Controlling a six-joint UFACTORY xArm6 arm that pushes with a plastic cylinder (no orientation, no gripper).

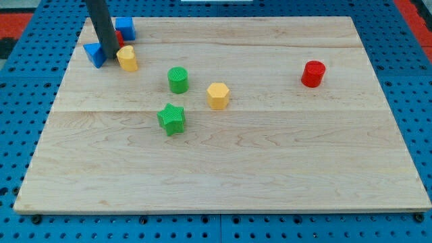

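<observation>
My tip point(110, 57) comes down at the view's upper left, at the end of the dark rod. It sits between a blue block point(94, 54) on its left and a yellow block point(127, 59) on its right, close to both. A red block point(119, 38) shows partly behind the rod, and a blue cube point(125, 28) lies just above it. Further toward the middle lie a green cylinder point(178, 79), a yellow hexagonal block point(218, 95) and a green star point(171, 119). A red cylinder point(313, 73) stands alone at the right.
The blocks lie on a pale wooden board point(270, 169), which rests on a blue perforated table point(20, 101).
</observation>
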